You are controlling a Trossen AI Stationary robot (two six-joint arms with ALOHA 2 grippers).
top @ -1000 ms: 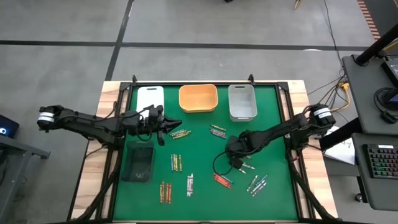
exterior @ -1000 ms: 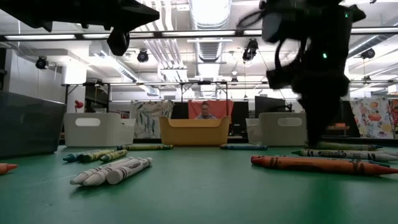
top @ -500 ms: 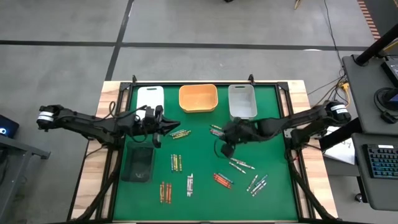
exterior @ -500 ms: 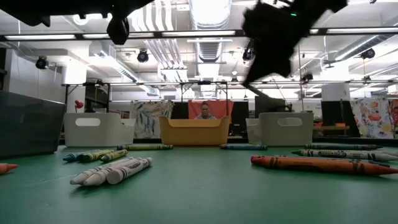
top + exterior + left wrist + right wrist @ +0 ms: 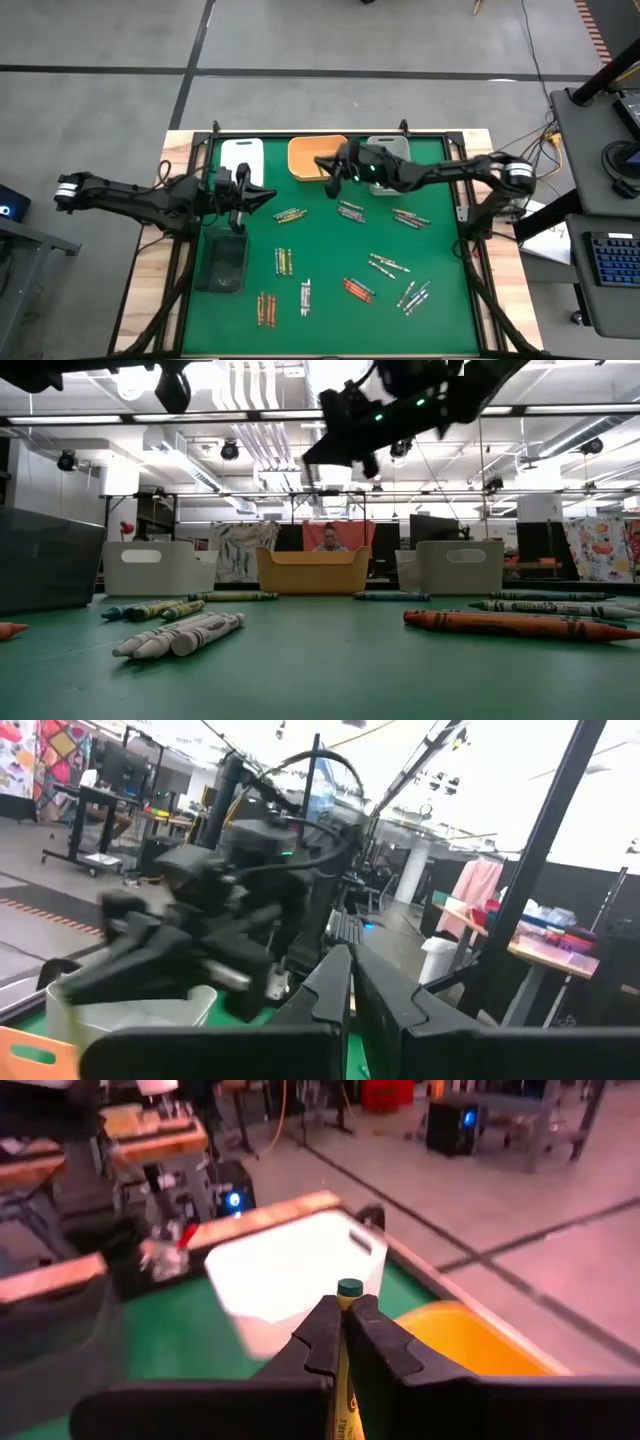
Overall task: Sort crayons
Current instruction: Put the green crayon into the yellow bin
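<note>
While loose wax crayons (image 5: pixel 284 261) lie scattered in small clusters over the near and middle green tabletop (image 5: pixel 330 300), we see a dark grey rectangular bin (image 5: pixel 223 262) near the left edge. Above it hangs our left claw (image 5: pixel 268 195), fingers pressed together on nothing we can make out. Farther back, our right claw (image 5: pixel 322 163) reaches over the near edge of the orange plastic bin (image 5: pixel 318 152), clamped on a yellow-olive crayon with a dark green tip (image 5: pixel 347 1342). Along the far edge, a white plastic bin (image 5: pixel 241 155) sits left of the orange one and a grey plastic bin (image 5: pixel 392 147) right of it.
</note>
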